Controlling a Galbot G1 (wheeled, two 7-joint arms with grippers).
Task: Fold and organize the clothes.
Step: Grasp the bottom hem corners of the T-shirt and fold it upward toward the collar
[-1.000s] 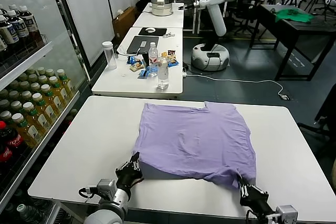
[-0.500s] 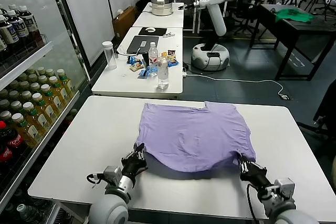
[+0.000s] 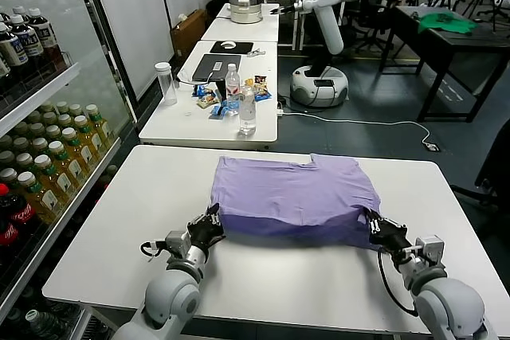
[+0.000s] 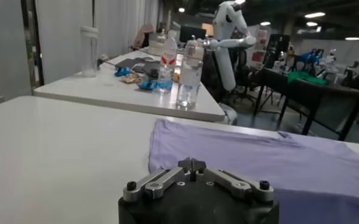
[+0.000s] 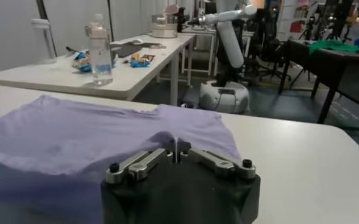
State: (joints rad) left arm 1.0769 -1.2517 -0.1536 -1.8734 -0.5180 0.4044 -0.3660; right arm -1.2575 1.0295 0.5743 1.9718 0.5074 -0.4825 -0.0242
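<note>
My left gripper point(image 3: 210, 223): clenched on the shirt's point(image 3: 296, 194) near-left hem. My right gripper point(image 3: 378, 229): clenched on its near-right hem. Shirt: lavender, near edge lifted off the white table point(image 3: 119, 220), far part lying flat, mid-table.

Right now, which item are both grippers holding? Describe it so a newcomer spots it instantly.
On the big white table nearest the robot lies one lavender T-shirt. The left gripper and right gripper pinch its near corners, lifting that edge. It is the only purple cloth; the far green cloth is on a dark table.
</note>
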